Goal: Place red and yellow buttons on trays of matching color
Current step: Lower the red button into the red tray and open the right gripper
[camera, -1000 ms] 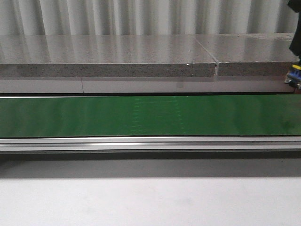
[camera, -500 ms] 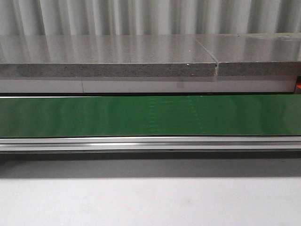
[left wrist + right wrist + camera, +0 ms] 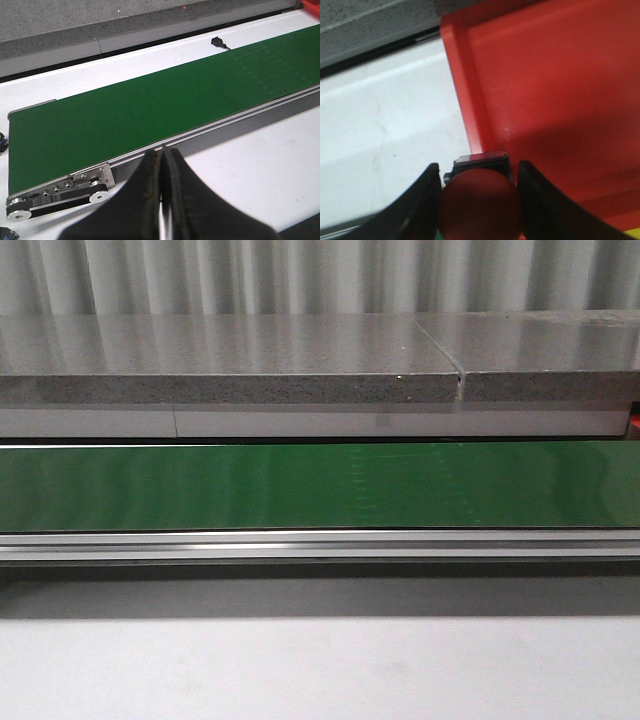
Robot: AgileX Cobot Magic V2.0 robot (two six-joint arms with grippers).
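In the right wrist view my right gripper (image 3: 478, 172) is shut on a red button (image 3: 480, 202) with a black square base. It holds the button over the left rim of the red tray (image 3: 555, 85), which lies on the white table. A yellow strip (image 3: 632, 234) shows at the corner of that view; I cannot tell what it is. No yellow button is in view. In the left wrist view my left gripper (image 3: 162, 152) is shut and empty, above the white table beside the green conveyor belt (image 3: 150, 100). Neither gripper shows in the front view.
The green belt (image 3: 320, 485) runs across the front view with a metal rail along its near side. A grey stone ledge (image 3: 230, 360) lies behind it. The belt's roller end (image 3: 55, 190) and a small black plug (image 3: 218, 42) show in the left wrist view.
In the front view the arm and the yellow and blue thing at the far right edge have gone out of view. Faint marks on the belt have shifted to the right.
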